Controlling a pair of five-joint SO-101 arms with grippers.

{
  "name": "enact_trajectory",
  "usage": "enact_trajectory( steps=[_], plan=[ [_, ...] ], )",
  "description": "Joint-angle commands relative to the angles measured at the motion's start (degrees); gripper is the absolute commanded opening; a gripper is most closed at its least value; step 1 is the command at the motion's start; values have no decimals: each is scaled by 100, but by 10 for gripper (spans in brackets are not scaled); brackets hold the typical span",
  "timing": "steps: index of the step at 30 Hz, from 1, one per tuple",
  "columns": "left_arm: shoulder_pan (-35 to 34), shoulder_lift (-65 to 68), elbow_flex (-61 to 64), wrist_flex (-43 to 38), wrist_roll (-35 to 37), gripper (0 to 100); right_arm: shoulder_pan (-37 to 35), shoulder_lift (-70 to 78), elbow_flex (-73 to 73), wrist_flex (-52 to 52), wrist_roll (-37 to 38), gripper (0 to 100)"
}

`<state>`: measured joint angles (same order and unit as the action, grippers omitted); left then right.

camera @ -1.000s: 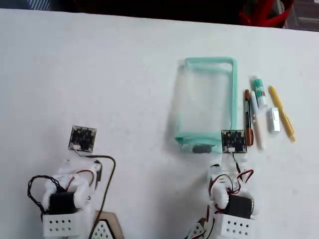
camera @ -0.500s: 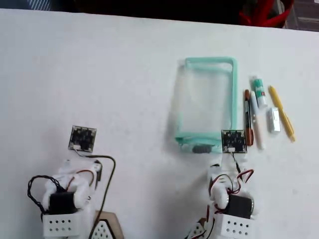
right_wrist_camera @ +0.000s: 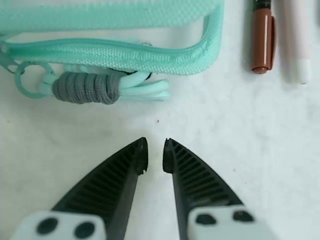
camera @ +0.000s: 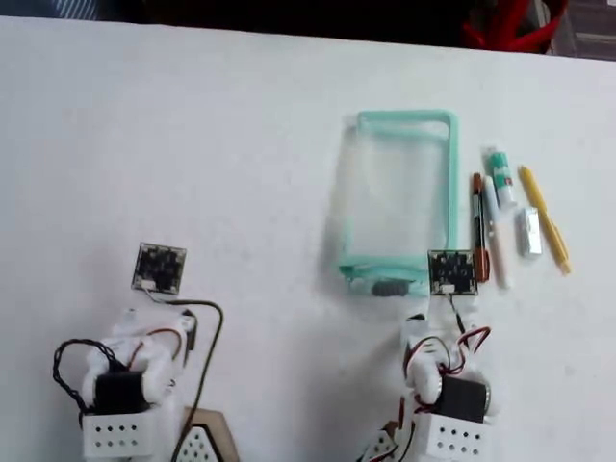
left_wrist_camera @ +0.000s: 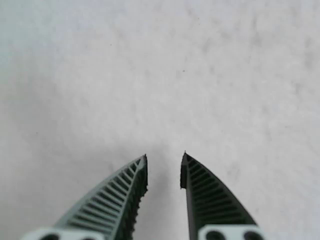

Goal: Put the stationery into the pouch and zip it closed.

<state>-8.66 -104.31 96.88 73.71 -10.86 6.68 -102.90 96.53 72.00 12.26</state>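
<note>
Rectangular pouch (camera: 399,197), a clear panel edged in mint woven zip tape, lay flat right of centre on the white tabletop (camera: 192,125). A grey-wrapped cord pull (right_wrist_camera: 85,87) sat at its near end. A brown-capped pen (camera: 478,226) and a yellow pen (camera: 544,219) lay just right. The ribbed right claw (right_wrist_camera: 155,155) sat near the pull, tips slightly parted and empty. The left claw (left_wrist_camera: 164,165), likewise parted, was well left.

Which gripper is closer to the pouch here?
Right. The right gripper sits just short of the pouch at its zipper end, by the cord pull; the left gripper is over bare table, well off to one side.

One pouch (camera: 449,173), five stationery items (camera: 544,219), two arms (camera: 452,385)
</note>
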Motion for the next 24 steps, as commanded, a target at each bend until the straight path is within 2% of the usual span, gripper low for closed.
enact_trajectory(
  steps=[1, 4, 9, 14, 19, 24],
  plan=[
    [4, -13, 9, 9, 18, 127, -31, -22, 35, -57, 35, 67],
    [13, -13, 0, -53, 18, 128, -22, -22, 35, -57, 26, 67],
    [-31, -13, -624, -615, 9, 128, -22, -22, 35, -57, 26, 67],
    [4, -13, -1495, -598, 62, 128, -13, -22, 35, -57, 26, 67],
    [13, -13, -1820, -615, 62, 128, -13, -22, 35, -57, 26, 67],
    [488, -13, -2233, -1011, 62, 127, -13, -22, 35, -57, 26, 67]
  ],
)
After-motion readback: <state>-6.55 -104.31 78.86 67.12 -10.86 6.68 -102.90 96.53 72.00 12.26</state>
